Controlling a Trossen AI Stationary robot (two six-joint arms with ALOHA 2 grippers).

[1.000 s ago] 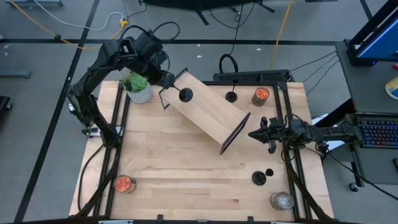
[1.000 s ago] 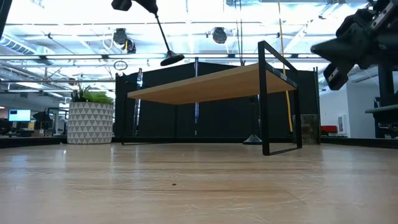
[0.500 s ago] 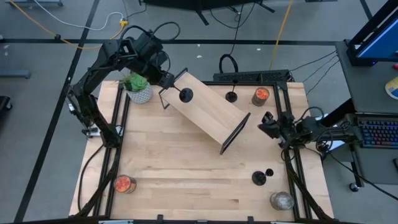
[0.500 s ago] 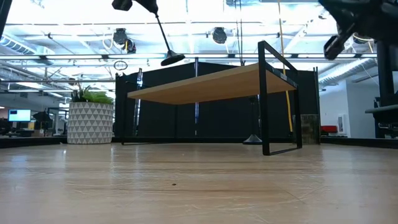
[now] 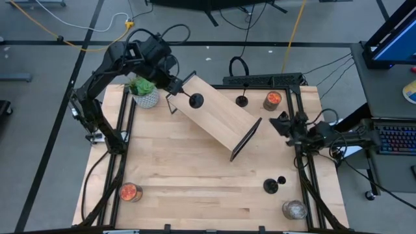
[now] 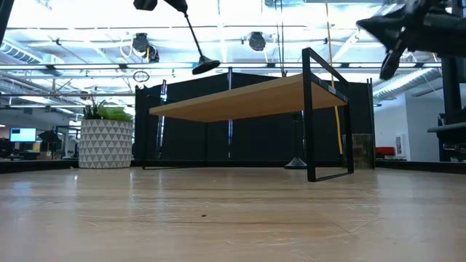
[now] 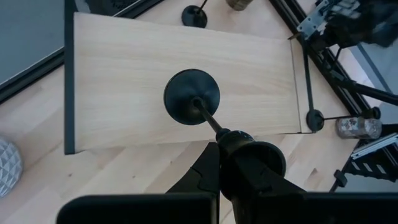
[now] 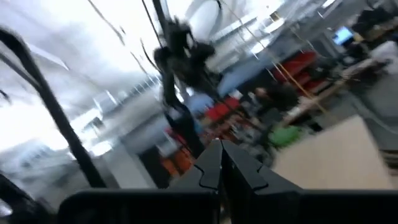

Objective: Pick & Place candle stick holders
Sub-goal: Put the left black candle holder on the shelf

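My left gripper (image 5: pixel 177 86) is shut on a black candle stick holder (image 6: pixel 192 36) above the far-left end of a wooden shelf (image 5: pixel 218 117) that stands on black frame legs. The holder's round base (image 7: pixel 191 96) hovers over the shelf top. Another holder (image 5: pixel 242 101) stands on its base on the table beyond the shelf. One more holder stands on the table at the near right. My right gripper (image 5: pixel 281 122) is empty and shut, raised high beside the shelf's right end; it also shows in the low view (image 6: pixel 378 33). My left gripper pinches the holder's cup end (image 7: pixel 239 140) between its two fingers, coming from above and slanting toward the table's right. The stem (image 6: pixel 191 33) hangs tilted below the fingers, base lowest. The base (image 6: pixel 206 67) is clear of the shelf top.
A potted plant (image 5: pixel 144 93) stands at the far left next to the shelf. Candle jars stand at the far right (image 5: pixel 272 100), near left (image 5: pixel 129 192) and near right (image 5: pixel 294 209). Black frame rails (image 5: pixel 305 175) run along the table's sides.
My right gripper has risen, moved toward the table's far edge and tipped upward, so its wrist view now looks into the room. My left gripper and its holder have stayed nearly still above the shelf.
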